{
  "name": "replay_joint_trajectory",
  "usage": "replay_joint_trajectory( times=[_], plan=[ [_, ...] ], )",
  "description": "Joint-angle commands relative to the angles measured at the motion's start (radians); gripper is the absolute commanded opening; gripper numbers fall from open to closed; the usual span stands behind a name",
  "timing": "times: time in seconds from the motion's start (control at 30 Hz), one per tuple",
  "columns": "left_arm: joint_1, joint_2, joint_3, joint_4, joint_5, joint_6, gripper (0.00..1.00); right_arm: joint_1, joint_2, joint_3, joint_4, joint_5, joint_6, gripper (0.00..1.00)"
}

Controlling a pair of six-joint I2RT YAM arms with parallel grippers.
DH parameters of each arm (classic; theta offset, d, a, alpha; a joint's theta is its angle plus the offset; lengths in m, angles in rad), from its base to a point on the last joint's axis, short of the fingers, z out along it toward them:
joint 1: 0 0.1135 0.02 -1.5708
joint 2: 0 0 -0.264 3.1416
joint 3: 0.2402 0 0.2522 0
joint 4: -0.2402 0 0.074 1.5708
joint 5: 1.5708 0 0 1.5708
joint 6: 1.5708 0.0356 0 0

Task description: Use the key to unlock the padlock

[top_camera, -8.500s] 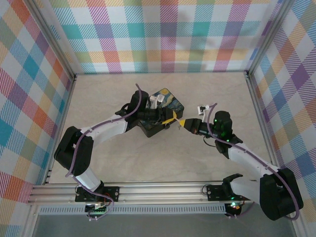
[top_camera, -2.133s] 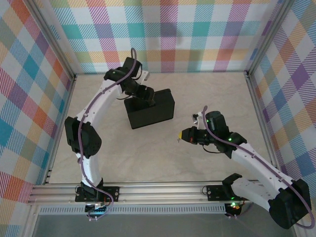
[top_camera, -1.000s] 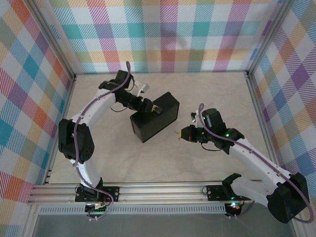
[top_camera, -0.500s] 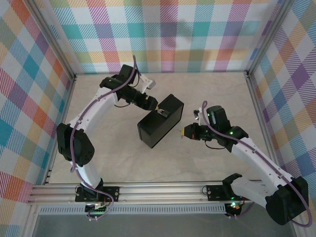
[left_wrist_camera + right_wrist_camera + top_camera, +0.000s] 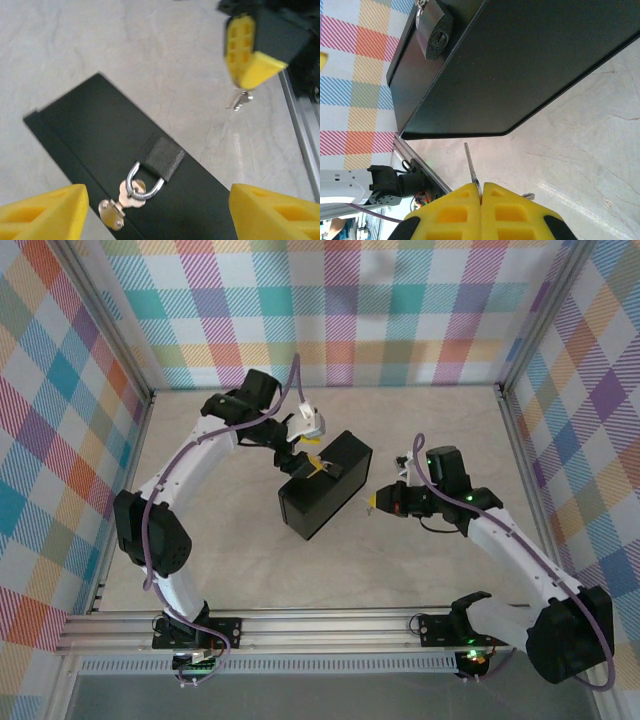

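Padlock (image 5: 160,156) hangs by its shackle from the hasp on the black box (image 5: 75,130), lower centre of the left wrist frame. In the right wrist frame it sits upper left, keyhole towards the camera. Key (image 5: 471,167) is well apart from it, blade sticking out of the right gripper (image 5: 481,192), which is clenched on it. Left gripper (image 5: 160,212) is spread wide either side of the padlock, apparently touching nothing.

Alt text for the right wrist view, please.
The right hand, shut, pinches the key, its blade pointing up toward the black box. The padlock sits on the box at upper left, keyhole facing the camera.
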Motion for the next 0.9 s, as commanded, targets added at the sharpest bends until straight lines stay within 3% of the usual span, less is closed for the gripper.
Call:
replay_joint_trajectory(
  times=[0.0, 0.37, 0.7, 0.87],
  plan=[
    [-0.01, 0.067, 0.079, -0.129, 0.116, 0.27, 0.75, -0.014, 0.029, 0.043, 0.035, -0.07, -0.033, 0.03],
    [-0.032, 0.261, 0.217, -0.198, 0.12, 0.415, 0.74, -0.077, 0.133, 0.116, 0.098, -0.19, -0.02, 0.03],
    [-0.055, 0.275, 0.225, -0.246, 0.1, 0.476, 0.74, -0.089, 0.162, 0.099, 0.135, -0.223, -0.007, 0.03],
    [-0.075, 0.292, 0.223, -0.256, 0.067, 0.485, 0.67, -0.089, 0.178, 0.092, 0.168, -0.243, 0.01, 0.03]
  ],
)
